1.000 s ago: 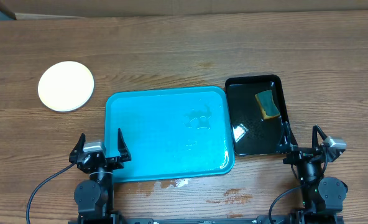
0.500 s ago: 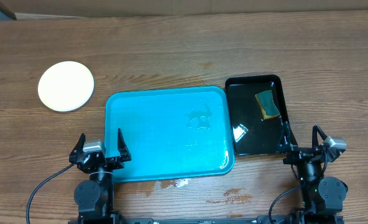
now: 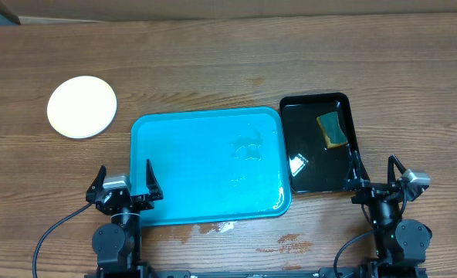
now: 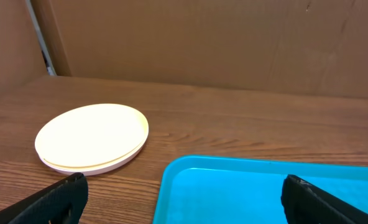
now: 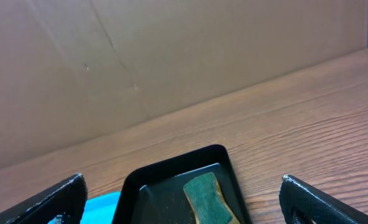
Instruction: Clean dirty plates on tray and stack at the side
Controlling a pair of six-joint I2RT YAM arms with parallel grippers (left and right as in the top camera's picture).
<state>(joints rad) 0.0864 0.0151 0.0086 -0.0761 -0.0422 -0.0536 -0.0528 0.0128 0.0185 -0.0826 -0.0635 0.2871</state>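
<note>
The plates lie in one stack on the wood at the far left, pale yellow on top; the left wrist view shows white rims underneath. The turquoise tray lies in the middle with no plates on it, only some water on its right part. It also shows in the left wrist view. My left gripper is open and empty at the tray's front left corner. My right gripper is open and empty at the front right, just in front of the black tray.
A glossy black tray sits right of the turquoise tray and holds a green and yellow sponge, also seen in the right wrist view. Water drops lie on the wood in front of the tray. A cardboard wall stands behind the table.
</note>
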